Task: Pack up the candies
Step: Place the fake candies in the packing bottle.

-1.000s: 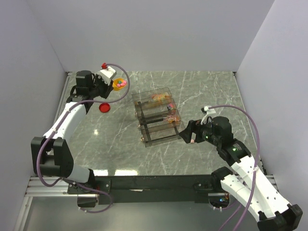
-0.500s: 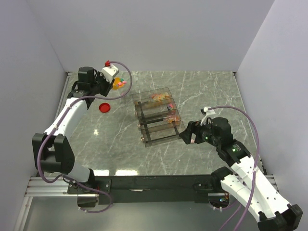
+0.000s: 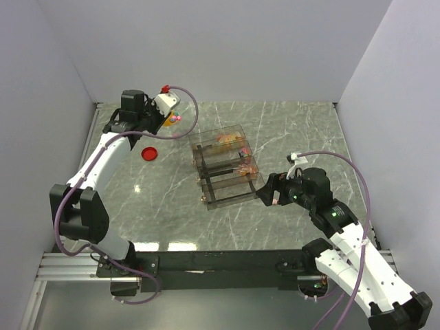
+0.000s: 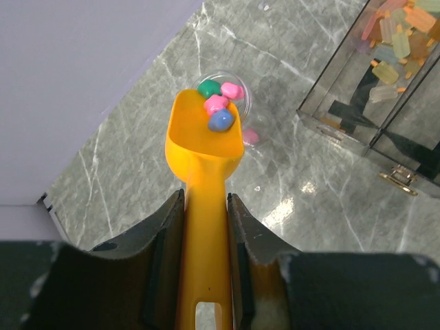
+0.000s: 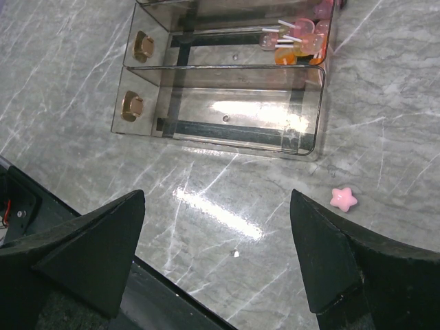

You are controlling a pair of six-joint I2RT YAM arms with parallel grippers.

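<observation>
- Left arm: white shell links, black joint housings. A lilac cable loops behind the left gripper, with a red cap by the white wrist housing.
- Right arm: same white-and-black build. A lilac cable runs behind the right gripper, and there is a small green light.
- Fingers: matte black, wedge-shaped.

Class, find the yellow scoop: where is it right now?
In the top view, the yellow scoop is far left, clamped in the left gripper, beyond the red lid and left of the clear box, with candies in its bowl.
</observation>
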